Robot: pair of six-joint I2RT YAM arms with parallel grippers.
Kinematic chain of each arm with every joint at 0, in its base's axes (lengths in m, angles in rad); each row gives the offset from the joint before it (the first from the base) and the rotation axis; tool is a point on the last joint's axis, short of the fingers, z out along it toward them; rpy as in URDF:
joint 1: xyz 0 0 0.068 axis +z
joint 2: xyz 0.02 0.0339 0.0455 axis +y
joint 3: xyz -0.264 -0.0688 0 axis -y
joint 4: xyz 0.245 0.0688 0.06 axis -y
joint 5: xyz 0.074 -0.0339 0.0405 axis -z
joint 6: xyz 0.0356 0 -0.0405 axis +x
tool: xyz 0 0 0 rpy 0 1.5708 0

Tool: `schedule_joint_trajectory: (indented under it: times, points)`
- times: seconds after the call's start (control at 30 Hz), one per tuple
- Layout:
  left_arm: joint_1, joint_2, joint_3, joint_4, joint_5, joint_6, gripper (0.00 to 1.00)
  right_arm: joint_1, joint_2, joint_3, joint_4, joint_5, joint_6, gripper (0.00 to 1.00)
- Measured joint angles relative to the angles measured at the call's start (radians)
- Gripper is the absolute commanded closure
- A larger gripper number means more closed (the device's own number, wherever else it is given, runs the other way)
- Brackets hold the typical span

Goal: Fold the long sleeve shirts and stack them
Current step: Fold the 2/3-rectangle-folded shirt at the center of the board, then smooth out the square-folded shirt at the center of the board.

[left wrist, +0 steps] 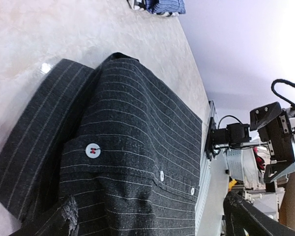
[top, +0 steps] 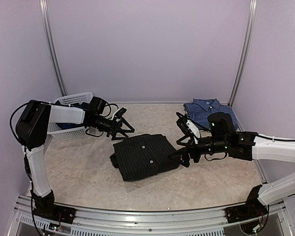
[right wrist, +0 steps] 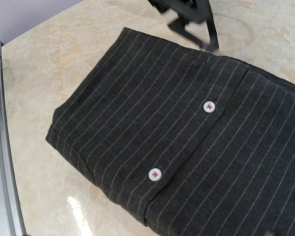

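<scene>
I am seeing the black striped shirt (top: pixel 145 156) lying folded in the middle of the counter (top: pixel 88 169). My left end effector (top: pixel 125 132) is hanging by its far left corner, fingers spread wide, holding nothing. My right end effector (top: pixel 183 158) is waiting at the shirt's right edge, also spread wide. The blue checked shirt (top: pixel 209 110) is lying far right. The white basket (top: pixel 76 98) is sitting far left.
</scene>
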Motion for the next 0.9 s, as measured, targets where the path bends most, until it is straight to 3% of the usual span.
schedule_joint_trajectory:
  times: [0.33, 0.57, 0.9]
  points:
    - [0.022, -0.227, -0.221, 0.073, -0.233, -0.034, 0.01, 0.0, 0.029, -0.004, 0.013, 0.012, 0.012, 0.01]
    - [-0.057, -0.43, -0.371, 0.108, -0.446, -0.049, 0.01, 0.0, 0.09, -0.003, 0.02, 0.005, 0.011, 0.01]
    - [-0.162, -0.419, -0.392, 0.124, -0.669, -0.052, 0.03, 0.0, 0.137, -0.002, 0.025, -0.021, 0.013, 0.0]
